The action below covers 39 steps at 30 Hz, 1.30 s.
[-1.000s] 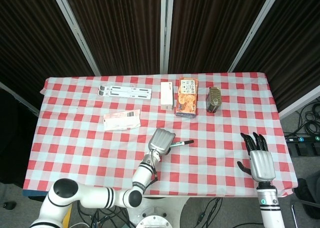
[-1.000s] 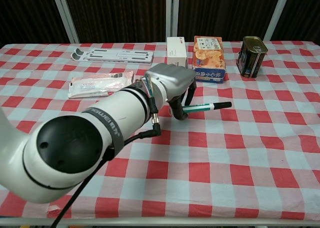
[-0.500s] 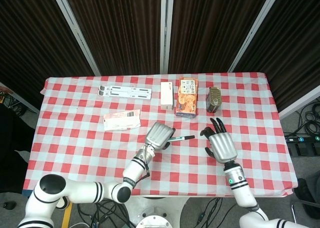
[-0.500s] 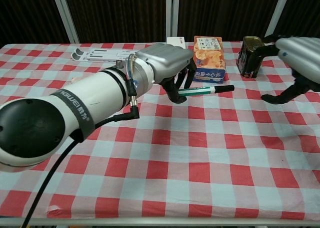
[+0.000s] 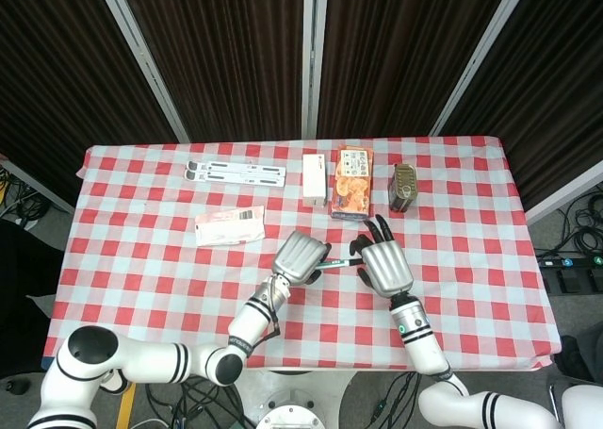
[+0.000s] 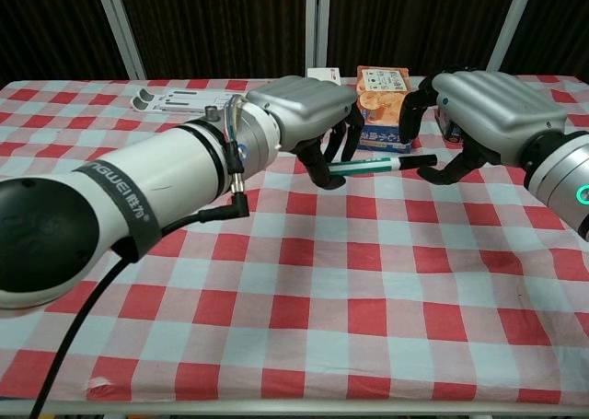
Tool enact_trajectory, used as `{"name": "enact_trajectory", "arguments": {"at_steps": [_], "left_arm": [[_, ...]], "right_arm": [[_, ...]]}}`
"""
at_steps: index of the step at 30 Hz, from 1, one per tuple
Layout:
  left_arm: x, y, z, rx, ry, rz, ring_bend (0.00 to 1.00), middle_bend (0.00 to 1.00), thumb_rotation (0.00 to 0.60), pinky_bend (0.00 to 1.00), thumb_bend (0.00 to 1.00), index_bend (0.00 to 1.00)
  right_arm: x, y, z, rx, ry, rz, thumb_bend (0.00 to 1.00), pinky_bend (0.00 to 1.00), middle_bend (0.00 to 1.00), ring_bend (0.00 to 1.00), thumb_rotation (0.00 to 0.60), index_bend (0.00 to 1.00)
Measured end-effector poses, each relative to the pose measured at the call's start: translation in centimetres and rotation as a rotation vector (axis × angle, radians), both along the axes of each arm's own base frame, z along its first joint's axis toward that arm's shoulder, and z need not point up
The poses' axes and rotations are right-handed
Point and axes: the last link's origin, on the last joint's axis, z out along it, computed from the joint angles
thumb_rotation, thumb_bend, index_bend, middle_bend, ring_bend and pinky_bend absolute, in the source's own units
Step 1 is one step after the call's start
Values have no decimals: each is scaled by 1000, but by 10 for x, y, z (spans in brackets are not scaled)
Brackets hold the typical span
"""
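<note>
Gripping the green marker [image 6: 373, 168] above the checked tablecloth [image 6: 386, 281], the left hand [image 6: 308, 115] is presenting its capped end to the right hand [image 6: 483, 106]. Right hand's fingers are closing, holding nothing, thumb nearing the cap; it looks best to be closing squarely on the cap while the left is keeping the barrel level.

**Two hands meet over a green pen at mid-table**

The left hand [image 5: 301, 257] holds a green pen [image 5: 341, 259] above the red-and-white checked tablecloth [image 5: 132, 269], its fingers curled round the pen's near end. The right hand [image 5: 384, 264] sits just beside it, fingers spread and pointing toward the far edge, its fingertips at the pen's free end; whether they touch it cannot be told from above. Behind the hands, along the far side, stand a white box [image 5: 314, 179], an orange biscuit box [image 5: 352, 183] and a dark tin [image 5: 404, 186]. A white slotted rack [image 5: 236, 172] lies further left, and a pink-and-white packet [image 5: 229, 226] rests nearer the left hand.
</note>
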Motion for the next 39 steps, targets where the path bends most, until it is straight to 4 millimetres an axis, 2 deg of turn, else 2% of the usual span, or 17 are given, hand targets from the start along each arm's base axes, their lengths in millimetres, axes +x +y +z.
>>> {"name": "enact_trajectory", "arguments": {"at_steps": [3,18,39], "left_arm": [[1,-1,0,1,1,-4,958,623,600,890,417,569],[4,-2,1,0,-10,-1,958,622,600,890,416,568],[2,-3,2,-5,-16,2,958,622,600,889,416,567]], "right_arm": [[0,0,-1,-7,-7,2,155,105,439,164,600,523],[-2,-3,-6,4,-10,-13,165,107,478,184,600,553],[-1,-4,-10,-18,-30,-20,271,181,643,305,600,749]]}}
